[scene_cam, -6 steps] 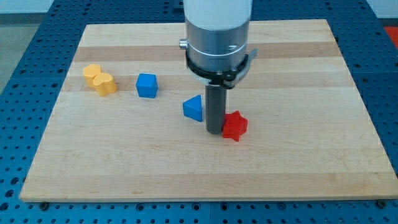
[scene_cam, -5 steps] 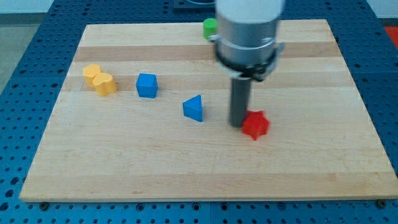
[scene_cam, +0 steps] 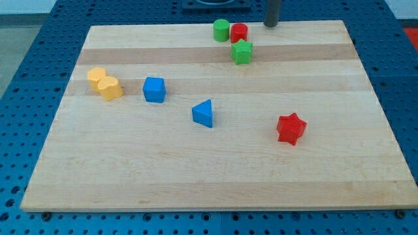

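Note:
My tip [scene_cam: 272, 25] shows at the view's top edge, just at the board's far rim, right of the red cylinder [scene_cam: 239, 32]. It touches no block. Beside the red cylinder stands a green cylinder [scene_cam: 221, 30], and a green star-like block [scene_cam: 241, 51] lies just below them. The red star [scene_cam: 290, 128] sits alone toward the view's lower right. A blue triangular block [scene_cam: 204, 113] lies near the middle, with a blue cube [scene_cam: 154, 89] to its upper left. Two yellow blocks [scene_cam: 105, 83] touch each other at the view's left.
The wooden board [scene_cam: 215, 189] rests on a blue perforated table [scene_cam: 19, 72] that surrounds it on all sides.
The rod has left the red star and gone to the view's top right. The red star slid right. The green and red blocks at the top are now uncovered.

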Tool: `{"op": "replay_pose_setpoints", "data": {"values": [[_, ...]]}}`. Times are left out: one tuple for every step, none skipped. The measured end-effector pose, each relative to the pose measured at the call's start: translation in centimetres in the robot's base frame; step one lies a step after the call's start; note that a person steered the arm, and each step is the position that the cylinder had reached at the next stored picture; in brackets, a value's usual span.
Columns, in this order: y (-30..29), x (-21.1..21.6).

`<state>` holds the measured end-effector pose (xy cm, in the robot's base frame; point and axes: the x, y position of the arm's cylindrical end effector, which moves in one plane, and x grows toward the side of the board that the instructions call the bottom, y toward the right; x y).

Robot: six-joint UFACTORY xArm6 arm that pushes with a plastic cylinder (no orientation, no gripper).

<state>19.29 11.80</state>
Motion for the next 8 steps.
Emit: {"op": "replay_pose_setpoints", "data": {"values": [[-1.5,1.0],[-3.2,3.9],[-5.7,6.9],[-8.4,10.0],[-11.3,13.7],[-12.9,16.7],[-13.1,16.5],[-8.6,14.2]]}}
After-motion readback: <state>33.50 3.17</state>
